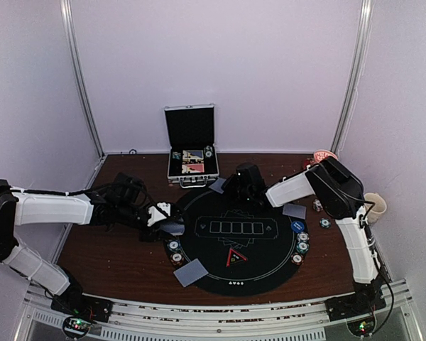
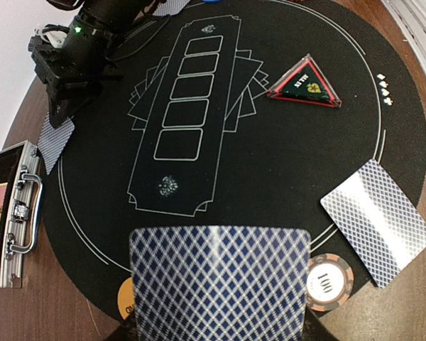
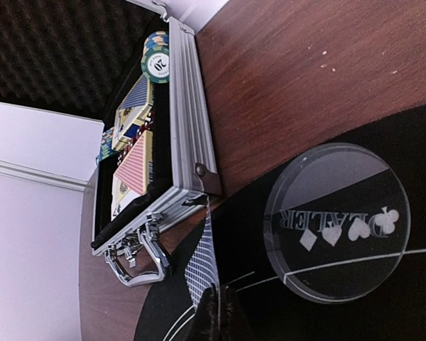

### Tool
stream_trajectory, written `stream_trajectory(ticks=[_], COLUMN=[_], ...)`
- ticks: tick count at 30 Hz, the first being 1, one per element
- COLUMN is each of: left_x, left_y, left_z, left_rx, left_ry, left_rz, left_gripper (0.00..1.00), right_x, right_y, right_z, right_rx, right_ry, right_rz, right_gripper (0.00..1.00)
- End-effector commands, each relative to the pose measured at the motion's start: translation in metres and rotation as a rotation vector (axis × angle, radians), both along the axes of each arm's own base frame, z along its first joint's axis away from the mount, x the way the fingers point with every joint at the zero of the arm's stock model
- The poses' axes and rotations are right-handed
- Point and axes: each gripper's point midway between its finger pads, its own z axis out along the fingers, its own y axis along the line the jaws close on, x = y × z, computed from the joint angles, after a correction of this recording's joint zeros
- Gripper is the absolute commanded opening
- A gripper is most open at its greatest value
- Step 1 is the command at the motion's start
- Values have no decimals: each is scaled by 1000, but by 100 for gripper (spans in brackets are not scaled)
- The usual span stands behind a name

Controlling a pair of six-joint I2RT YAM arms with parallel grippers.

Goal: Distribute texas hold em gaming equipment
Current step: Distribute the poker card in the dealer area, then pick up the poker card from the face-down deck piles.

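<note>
Left wrist view: the left gripper clamps a deck of cards, the right one a single card.
Pinched in the left gripper (image 1: 168,221), a blue diamond-backed deck of cards hangs above the round black mat (image 2: 284,163); the right gripper (image 3: 215,316) pinches a patterned card (image 3: 201,268) beside the silver case (image 3: 192,106).

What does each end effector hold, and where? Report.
Left end effector: a blue-backed deck of cards by its sides. Right end effector: a single card by one edge.

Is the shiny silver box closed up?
No, the silver case is open: its lid stands upright at the back, showing the black lining.
</note>
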Motion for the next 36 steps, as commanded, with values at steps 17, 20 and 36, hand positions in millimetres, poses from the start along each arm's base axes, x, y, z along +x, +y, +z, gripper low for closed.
stream_trajectory(ticks=[17, 20, 36], left_x=[6, 5, 4], left_y=[-5, -5, -5], left_z=[9, 10, 12], left_rx=[-35, -37, -42], left_ry=[-19, -21, -19], left_rz=[-8, -10, -12], left_gripper=[35, 35, 35], right_x=[-9, -16, -62], right_y=[-1, 0, -44], right_z=[14, 21, 88], right_rx=[3, -9, -273], right_ry=[24, 22, -102], right_rz=[41, 47, 7], right_gripper=[47, 51, 100])
